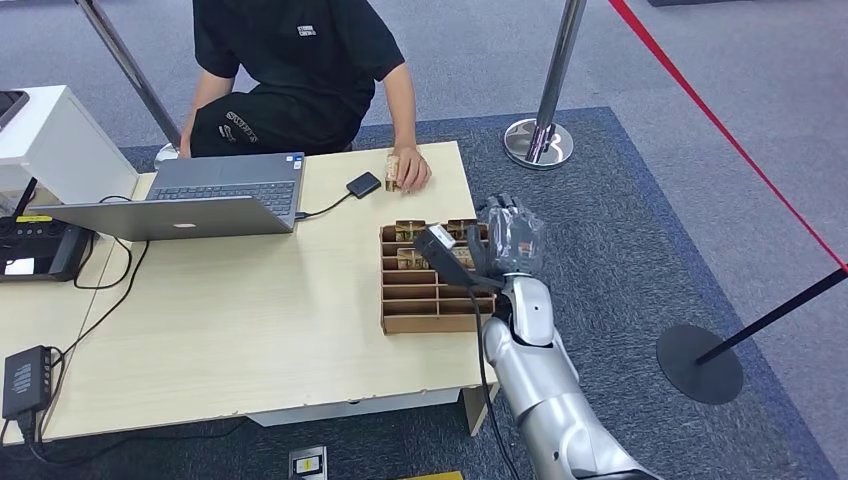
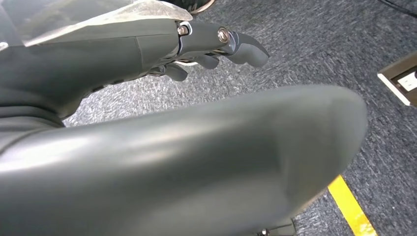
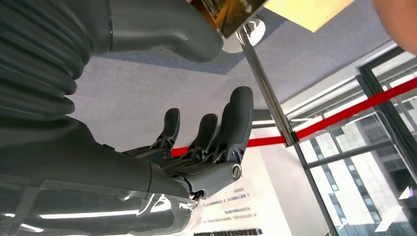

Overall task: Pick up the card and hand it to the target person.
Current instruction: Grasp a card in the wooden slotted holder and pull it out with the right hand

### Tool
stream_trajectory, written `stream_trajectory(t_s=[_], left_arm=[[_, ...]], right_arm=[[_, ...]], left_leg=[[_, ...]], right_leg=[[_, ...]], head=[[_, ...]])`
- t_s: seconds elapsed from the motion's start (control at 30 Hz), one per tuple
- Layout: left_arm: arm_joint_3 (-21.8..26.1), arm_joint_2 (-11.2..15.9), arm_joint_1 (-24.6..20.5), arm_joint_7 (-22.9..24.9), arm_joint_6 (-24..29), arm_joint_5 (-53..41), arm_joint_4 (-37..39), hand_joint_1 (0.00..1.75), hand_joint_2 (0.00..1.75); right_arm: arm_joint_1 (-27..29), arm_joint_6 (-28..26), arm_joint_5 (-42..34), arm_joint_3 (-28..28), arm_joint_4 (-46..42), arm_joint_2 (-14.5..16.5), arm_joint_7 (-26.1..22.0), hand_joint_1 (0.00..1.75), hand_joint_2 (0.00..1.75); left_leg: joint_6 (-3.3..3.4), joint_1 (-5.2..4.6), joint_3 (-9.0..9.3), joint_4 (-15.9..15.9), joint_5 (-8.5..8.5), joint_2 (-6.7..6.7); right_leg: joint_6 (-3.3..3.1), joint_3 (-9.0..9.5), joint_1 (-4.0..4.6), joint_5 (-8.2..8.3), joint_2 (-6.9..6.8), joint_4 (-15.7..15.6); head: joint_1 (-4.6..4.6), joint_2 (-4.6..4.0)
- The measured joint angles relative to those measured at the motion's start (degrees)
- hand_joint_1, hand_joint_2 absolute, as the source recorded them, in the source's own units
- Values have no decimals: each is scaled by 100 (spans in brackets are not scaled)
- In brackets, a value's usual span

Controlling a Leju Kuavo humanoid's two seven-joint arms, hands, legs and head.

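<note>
Gold-brown cards (image 1: pixel 410 231) stand in the cardboard rack (image 1: pixel 432 310) (right hand (image 1: pixel 510 235) beside it, empty, fingers spread).

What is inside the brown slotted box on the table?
The brown slotted box holds gold-coloured cards in its far slots; the near slots look empty. The right robot hand and its wrist camera cover part of the right middle slots, so that part cannot be seen.
</note>
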Motion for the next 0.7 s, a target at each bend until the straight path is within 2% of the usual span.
stream_trajectory(t_s=[0.27,0.7], left_arm=[[0,-2,0,44,46,-44,1,0,0],[0,-4,0,33,64,-80,8,0,0]], right_arm=[[-49,-1,131,78,427,-89,289,81,175],[-108,-1,227,154,712,-151,436,68,175]], left_leg=[[0,0,0,0,0,0],[0,0,0,0,0,0]], right_leg=[[0,0,0,0,0,0],[0,0,0,0,0,0]], head=[[0,0],[0,0]])
